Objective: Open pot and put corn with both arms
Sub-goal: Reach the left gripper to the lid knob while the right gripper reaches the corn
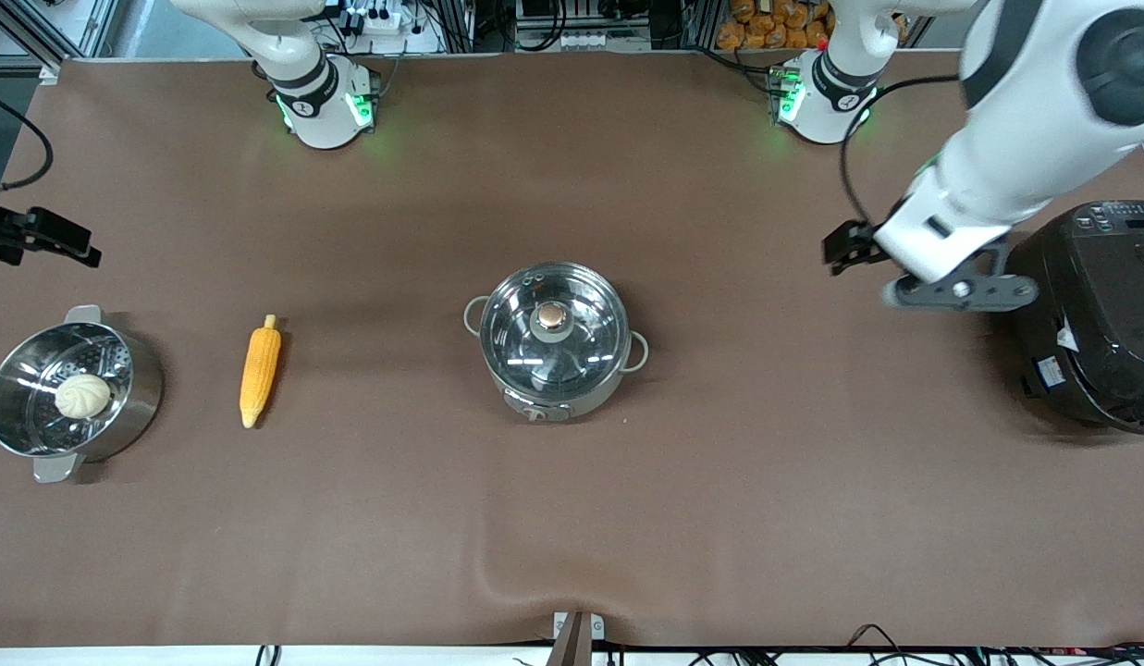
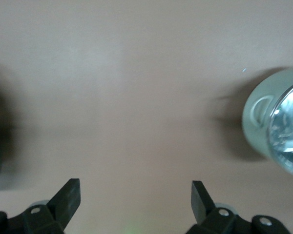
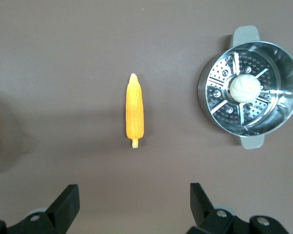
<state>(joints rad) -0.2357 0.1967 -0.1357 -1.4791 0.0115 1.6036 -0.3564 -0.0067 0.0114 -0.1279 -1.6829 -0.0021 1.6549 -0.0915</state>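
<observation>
Both end effectors [image 2: 135, 200] [image 3: 134, 204] released | pot [image 1: 553, 340] shiny — lidded | corn [image 1: 260, 371] yellow-orange

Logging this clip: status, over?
Left gripper open over bare table between pot and rice cooker. Right gripper open above corn. Lid still on pot. Nothing blocking.

Brown table [image 1: 719, 481] carries lidded pot [image 1: 553, 340] centrally; corn [image 1: 260, 371], steamer pot [image 1: 70, 392] under right gripper [image 3: 134, 204]; rice cooker [image 1: 1094, 314] beside left gripper [image 2: 136, 201]
</observation>
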